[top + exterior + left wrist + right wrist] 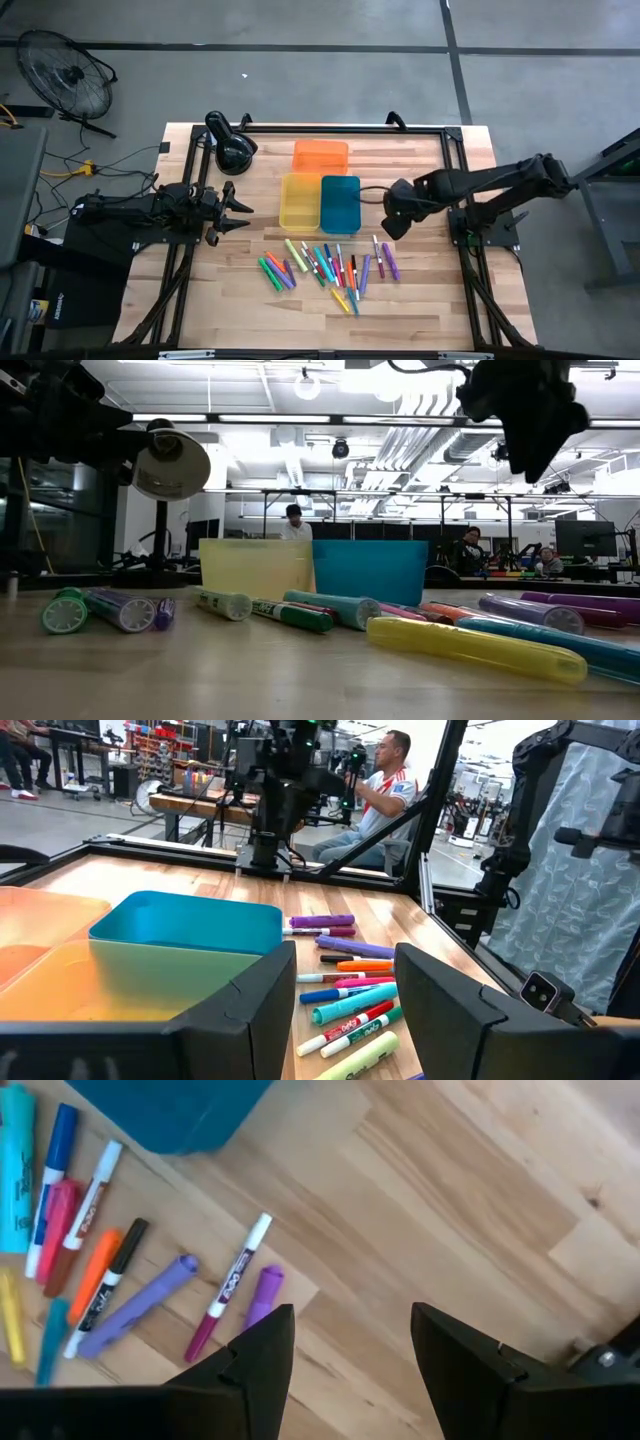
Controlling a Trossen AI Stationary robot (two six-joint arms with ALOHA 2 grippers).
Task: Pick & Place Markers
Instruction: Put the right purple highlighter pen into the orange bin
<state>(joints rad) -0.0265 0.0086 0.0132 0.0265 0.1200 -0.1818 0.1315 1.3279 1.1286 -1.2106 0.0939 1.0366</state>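
Several markers in green, purple, blue, red, orange, yellow and pink lie scattered flat on the wooden table, near the front of the trays; they also show in the low view and left wrist view. My right gripper hovers open above the table just right of the blue tray, over the rightmost purple markers. My left gripper waits open at the table's left, level with the yellow tray, touching nothing.
Three trays stand together behind the markers: orange, yellow and blue. A black desk lamp stands at the far left. A black frame edges the table. Bare wood lies right of the markers.
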